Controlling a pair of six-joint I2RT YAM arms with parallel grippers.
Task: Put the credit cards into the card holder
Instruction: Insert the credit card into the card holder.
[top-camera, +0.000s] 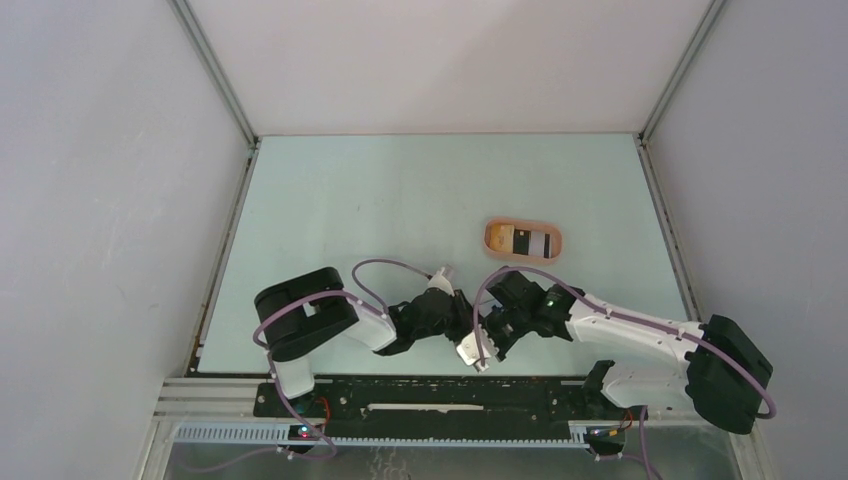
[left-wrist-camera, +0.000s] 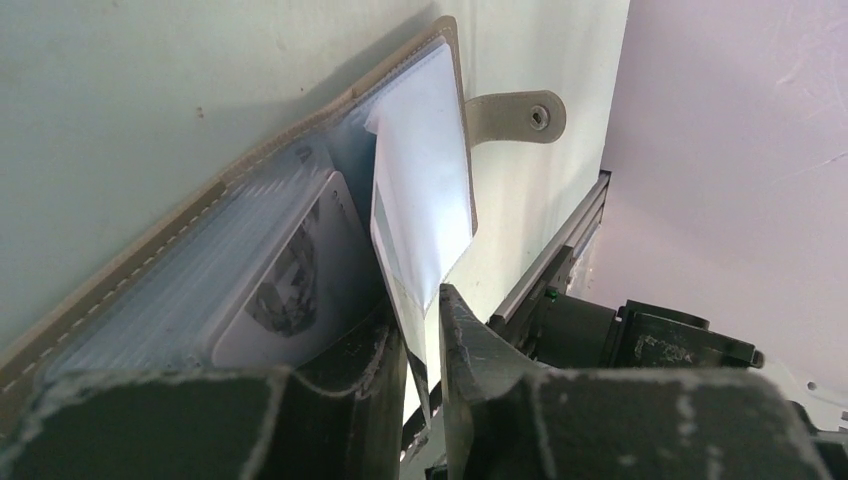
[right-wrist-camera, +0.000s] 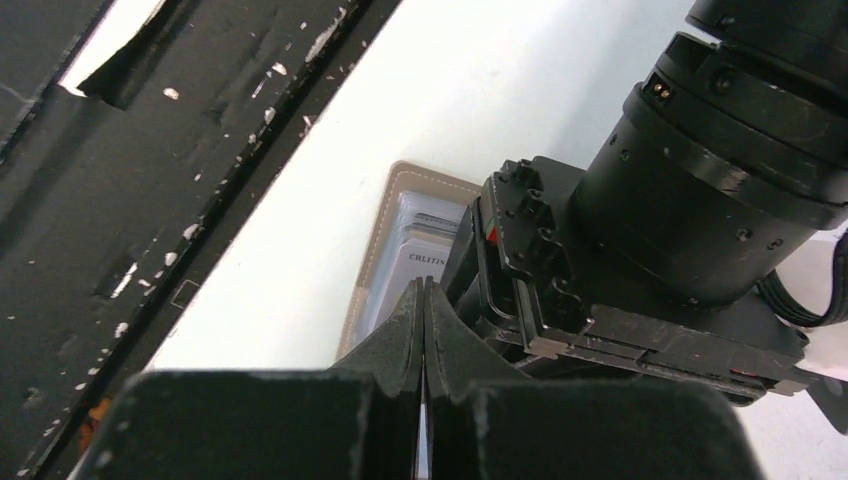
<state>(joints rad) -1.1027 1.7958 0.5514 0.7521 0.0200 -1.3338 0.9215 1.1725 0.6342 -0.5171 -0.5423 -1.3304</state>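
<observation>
Left gripper (left-wrist-camera: 421, 322): jaws drawn close on a pale sleeve leaf (left-wrist-camera: 425, 190). It stands up from the open card holder (left-wrist-camera: 120, 285) and runs down into the narrow gap between the fingers. We cannot tell whether a card sits inside that leaf. Right gripper (right-wrist-camera: 423, 300): fingers pressed flat together, nothing visible between them.

Table (top-camera: 350, 200): pale green, fills the middle of the top view.

Both arms reach in from the bottom corners of the top view. Their wrists meet just below centre, over the card holder, which is mostly hidden there.

Peach oval tray (top-camera: 556, 243): right of centre in the top view, well apart from the grippers. We see two credit cards in it, lying flat and side by side: orange-yellow card (top-camera: 498, 238) toward the left end, dark striped card (top-camera: 535, 241) toward the right.

Card holder, left wrist view: lies open on the table, its stitched beige-grey edge running from lower left to top centre. Clear pockets lie inside it.

Printed card (left-wrist-camera: 290, 290): tucked in a pocket just left of the held leaf.

Snap tab (left-wrist-camera: 515, 115): juts from the holder's upper right edge and lies flat on the table.
</observation>
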